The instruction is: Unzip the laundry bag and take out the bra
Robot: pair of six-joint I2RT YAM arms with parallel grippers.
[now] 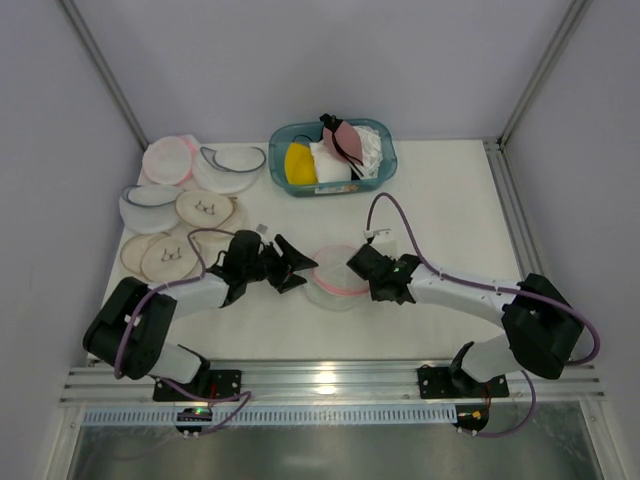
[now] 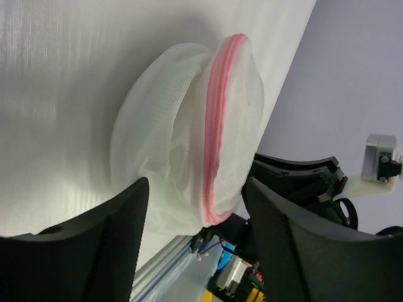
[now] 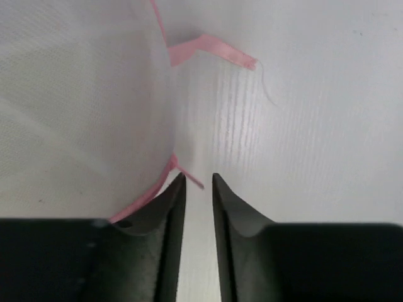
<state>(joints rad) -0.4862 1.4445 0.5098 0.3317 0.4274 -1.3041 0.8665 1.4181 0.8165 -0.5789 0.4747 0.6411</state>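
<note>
Top external: white table [image 1: 450,200], grey walls [image 1: 300,60].

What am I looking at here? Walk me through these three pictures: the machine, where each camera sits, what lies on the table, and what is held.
Two robot arms are bolted at the near edge of a white table. The overhead view looks down from above and behind them. The other two views come from a camera on each wrist, looking past that arm's own fingers.

Between the arms lies the laundry bag, a round white mesh pouch with a pink zipper rim. The left end effector stands open beside it, holding nothing. The right end effector has its jaws slightly apart with bare table between them, right at the pouch's pink edge.

At the back stands a teal basket of garments. To the left lie more mesh pouches and beige pads. No pale green bra is visible outside the bag.
</note>
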